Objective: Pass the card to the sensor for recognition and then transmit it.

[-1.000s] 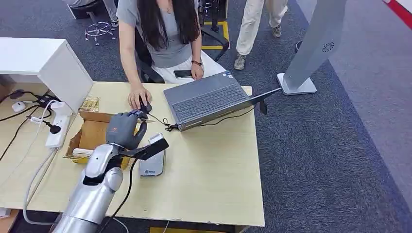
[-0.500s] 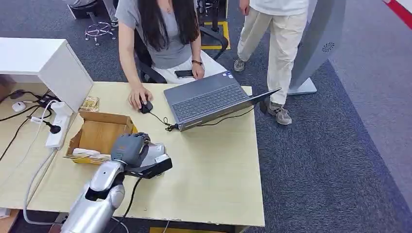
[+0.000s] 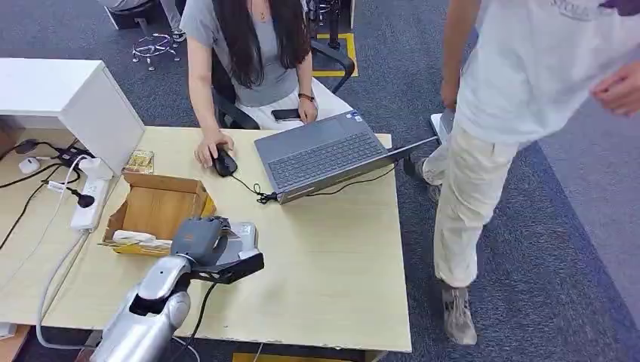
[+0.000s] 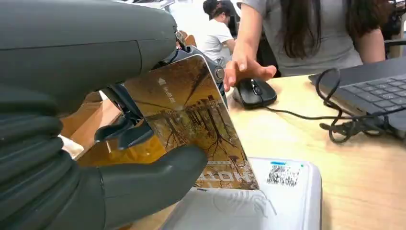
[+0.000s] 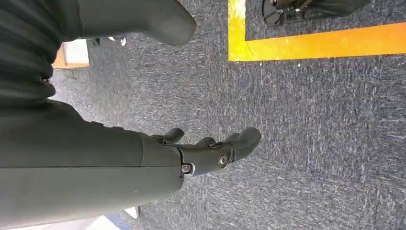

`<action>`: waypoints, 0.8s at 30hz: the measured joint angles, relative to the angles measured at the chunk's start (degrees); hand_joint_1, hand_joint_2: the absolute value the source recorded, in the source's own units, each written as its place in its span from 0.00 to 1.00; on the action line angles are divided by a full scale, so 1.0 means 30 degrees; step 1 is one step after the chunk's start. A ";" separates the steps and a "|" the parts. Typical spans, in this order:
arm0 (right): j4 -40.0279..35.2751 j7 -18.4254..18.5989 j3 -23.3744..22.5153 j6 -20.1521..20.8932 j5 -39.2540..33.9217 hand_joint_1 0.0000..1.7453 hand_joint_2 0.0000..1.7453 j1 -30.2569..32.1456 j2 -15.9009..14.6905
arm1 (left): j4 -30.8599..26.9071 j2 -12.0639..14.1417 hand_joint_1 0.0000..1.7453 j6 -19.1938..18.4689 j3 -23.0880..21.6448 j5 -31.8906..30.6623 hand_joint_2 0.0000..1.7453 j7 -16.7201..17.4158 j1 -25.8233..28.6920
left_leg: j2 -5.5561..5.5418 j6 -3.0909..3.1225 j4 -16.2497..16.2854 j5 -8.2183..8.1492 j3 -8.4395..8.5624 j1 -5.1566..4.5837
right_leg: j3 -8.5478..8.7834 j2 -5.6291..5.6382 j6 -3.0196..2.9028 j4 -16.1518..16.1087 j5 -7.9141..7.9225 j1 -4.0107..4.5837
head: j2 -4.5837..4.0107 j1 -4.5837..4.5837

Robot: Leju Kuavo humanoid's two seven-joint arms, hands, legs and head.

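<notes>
My left hand (image 3: 198, 238) holds a card (image 4: 191, 120) printed with an autumn-tree picture, pinched between thumb and fingers. The card's lower edge rests on the white card sensor (image 4: 268, 201), a flat grey-white box (image 3: 243, 235) lying on the wooden table (image 3: 332, 256) beside the cardboard box. My right hand (image 5: 201, 153) hangs over the blue carpet with its fingers apart and nothing in them.
An open cardboard box (image 3: 155, 207) stands left of the sensor. A laptop (image 3: 324, 154) with cables, a mouse (image 3: 224, 163) under a seated person's hand, and a power strip (image 3: 89, 197) lie on the table. Another person (image 3: 521, 121) stands close at the table's right side.
My left hand came down from above the box with the card and now rests it on the sensor. A walking person has come close to the table's right side.
</notes>
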 joint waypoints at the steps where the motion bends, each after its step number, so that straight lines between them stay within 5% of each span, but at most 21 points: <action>1: 0.0000 -0.0015 -0.0015 0.0022 0.0051 0.00 1.00 0.0000 0.0000 | 0.0000 0.0014 1.00 0.0139 0.0000 0.0087 1.00 0.0000 -0.0130 | -0.0001 0.0000 0.0000 0.0001 0.0000 0.0000 | 0.0000 -0.0001 0.0000 0.0000 0.0000 0.0000 | 0.0000 0.0001; 14: 0.0000 -0.0247 -0.0065 0.0262 0.1013 0.00 1.00 -0.0015 0.0000 | -0.1661 0.0386 1.00 0.4013 0.1012 -0.0255 1.00 -0.0349 -0.5063 | -0.0010 0.0000 0.0001 0.0031 -0.0001 0.0000 | 0.0010 -0.0018 -0.0008 0.0021 0.0013 0.0001 | 0.0000 -0.0007; 20: 0.0000 -0.0335 -0.0058 0.0284 0.1429 0.00 1.00 -0.0055 0.0000 | -0.1325 0.0678 1.00 0.3933 0.1946 -0.1379 1.00 -0.0058 -0.7270 | -0.0013 -0.0005 0.0001 0.0034 -0.0003 0.0005 | -0.0002 -0.0017 -0.0008 0.0024 0.0012 0.0005 | 0.0000 -0.0007; 24: 0.0000 -0.0328 -0.0058 0.0488 0.1829 0.00 1.00 -0.0118 0.0000 | 0.1132 0.0801 1.00 0.3708 0.2222 -0.2332 1.00 0.0467 -0.9726 | -0.0013 -0.0007 0.0000 0.0053 -0.0006 0.0002 | 0.0003 -0.0019 -0.0009 0.0031 0.0021 0.0002 | 0.0000 0.0008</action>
